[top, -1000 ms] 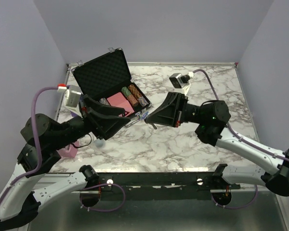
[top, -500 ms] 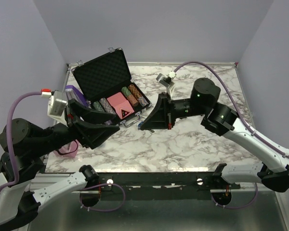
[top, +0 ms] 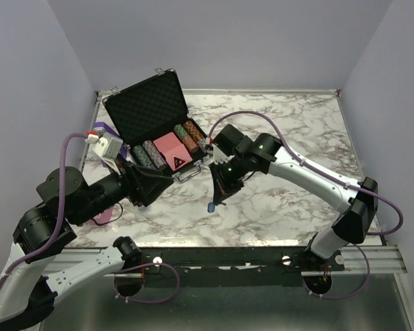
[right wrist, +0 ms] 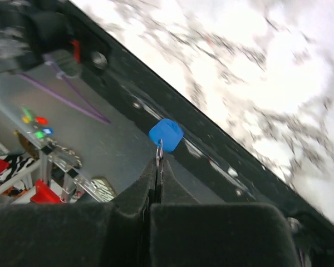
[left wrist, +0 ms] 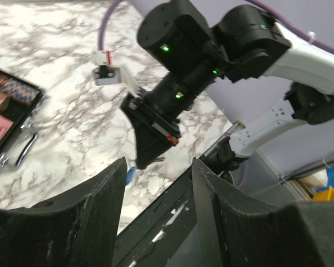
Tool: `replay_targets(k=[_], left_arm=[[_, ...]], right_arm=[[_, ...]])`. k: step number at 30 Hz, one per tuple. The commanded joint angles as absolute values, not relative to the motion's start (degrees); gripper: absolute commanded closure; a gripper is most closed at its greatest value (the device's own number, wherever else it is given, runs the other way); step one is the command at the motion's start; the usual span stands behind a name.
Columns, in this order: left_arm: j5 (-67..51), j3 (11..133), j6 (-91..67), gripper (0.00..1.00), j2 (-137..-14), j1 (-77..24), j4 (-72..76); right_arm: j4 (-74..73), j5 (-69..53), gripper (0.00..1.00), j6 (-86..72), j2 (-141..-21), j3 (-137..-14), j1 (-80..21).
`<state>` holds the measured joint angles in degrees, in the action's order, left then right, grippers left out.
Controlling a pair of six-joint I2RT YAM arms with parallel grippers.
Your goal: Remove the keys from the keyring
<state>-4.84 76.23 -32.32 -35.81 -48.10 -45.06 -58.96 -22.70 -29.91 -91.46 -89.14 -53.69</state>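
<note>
Nothing legible anywhere — the keyring with its blue tag shows no lettering.

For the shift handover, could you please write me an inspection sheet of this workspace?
Surface: grey-veined white marble table.
Job's things: keyring, blue tag showing, hangs from the right hand; keys not made out.
Clutter: open black case holding poker chips and a red deck; pink item at the left edge.
Grippers: left hand open, empty; right hand shut on the keyring.
Cables: a purple cable along each arm.
Surroundings: lilac walls; dark rail at the near edge.
</note>
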Motion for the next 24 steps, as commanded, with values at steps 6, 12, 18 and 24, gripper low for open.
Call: replay_targets(k=[6, 12, 18, 24], left_arm=[[2.48, 72.43, -34.55, 0.44, -35.25, -48.16, -52.3], [-10.35, 70.58, -31.56, 0.46, -33.31, -48.08, -46.07], [-23.55, 69.97, -30.85, 0.48, -31.12, -48.16, -38.42], [-25.13, 65.75, -33.22, 0.48, -27.86, -48.08, -30.77]], right_arm=[[-72.7, -14.05, 0.99, -28.58, -94.14, -89.38, -54.58], [-57.77, -24.68, 0.99, -20.75, -84.22, -90.53, -55.9], [-46.24, -35.14, 0.99, -16.53, -77.17, -87.19, -57.13], [-43.95, -37.88, 0.99, -15.91, -75.76, -88.33, -59.76]])
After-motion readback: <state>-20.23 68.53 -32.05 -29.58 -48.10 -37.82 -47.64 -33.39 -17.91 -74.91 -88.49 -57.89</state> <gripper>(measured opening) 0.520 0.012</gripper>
